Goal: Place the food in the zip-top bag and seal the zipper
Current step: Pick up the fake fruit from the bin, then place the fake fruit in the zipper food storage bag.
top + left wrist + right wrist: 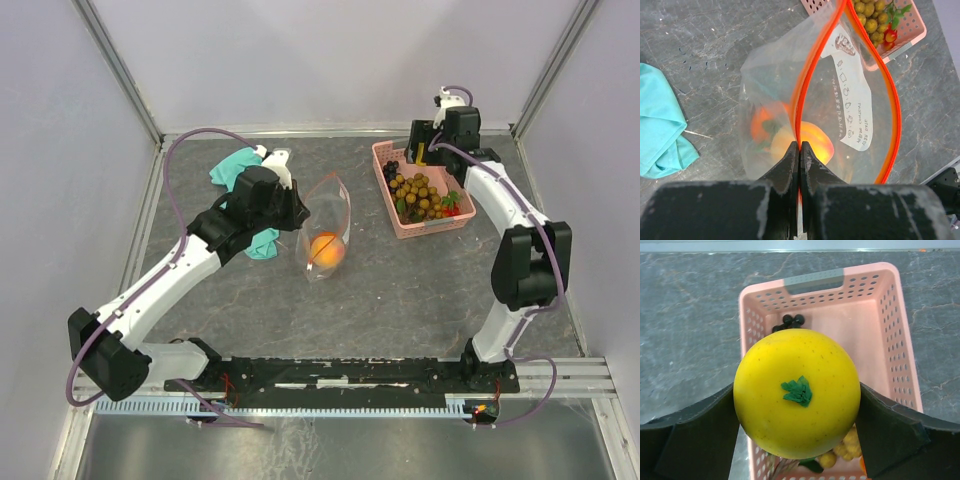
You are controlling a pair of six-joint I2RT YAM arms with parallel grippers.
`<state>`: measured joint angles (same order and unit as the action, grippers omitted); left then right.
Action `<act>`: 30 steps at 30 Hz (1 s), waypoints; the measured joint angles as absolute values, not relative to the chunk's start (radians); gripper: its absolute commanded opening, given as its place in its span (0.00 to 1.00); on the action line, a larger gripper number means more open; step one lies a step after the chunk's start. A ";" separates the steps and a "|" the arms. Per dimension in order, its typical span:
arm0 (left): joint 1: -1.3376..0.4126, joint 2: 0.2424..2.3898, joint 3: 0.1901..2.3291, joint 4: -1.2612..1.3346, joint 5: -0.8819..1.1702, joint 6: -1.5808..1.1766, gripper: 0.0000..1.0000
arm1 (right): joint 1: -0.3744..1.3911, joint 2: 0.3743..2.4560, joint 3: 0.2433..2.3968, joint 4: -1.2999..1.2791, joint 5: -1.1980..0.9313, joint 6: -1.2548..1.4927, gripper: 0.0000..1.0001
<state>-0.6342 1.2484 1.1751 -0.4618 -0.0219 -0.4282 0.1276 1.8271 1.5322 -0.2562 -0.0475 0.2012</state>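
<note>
The clear zip-top bag [325, 225] stands open mid-table with an orange fruit [327, 249] inside. My left gripper [799, 147] is shut on the bag's red zipper strip [807, 70] at its near edge; the mouth gapes wide to the right. Orange fruits [810, 142] show through the plastic. My right gripper [797, 400] is shut on the yellow lemon [797, 392], held above the pink basket [900, 330]. In the top view the right gripper [424, 152] is over the basket's far end. The tan berry cluster [420, 194], dark grapes [391, 170] and red cherry tomatoes lie in the basket.
A teal cloth [238, 170] lies behind my left arm, and also shows in the left wrist view [660, 125]. The pink basket [385, 190] stands right of the bag. Grey walls enclose the table on three sides.
</note>
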 measured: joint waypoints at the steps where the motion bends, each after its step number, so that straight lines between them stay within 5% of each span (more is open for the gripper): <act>1: -0.634 1.250 1.181 -0.462 -0.020 -0.428 0.03 | 0.135 1.803 1.523 -0.266 -0.052 0.203 0.78; 19: -0.634 1.293 1.222 -0.454 0.039 -0.429 0.03 | 0.430 1.326 1.416 -0.348 -0.253 0.170 0.79; 30: -0.634 1.331 1.230 -0.439 0.084 -0.429 0.03 | 0.543 1.279 1.271 -0.290 -0.465 0.191 0.81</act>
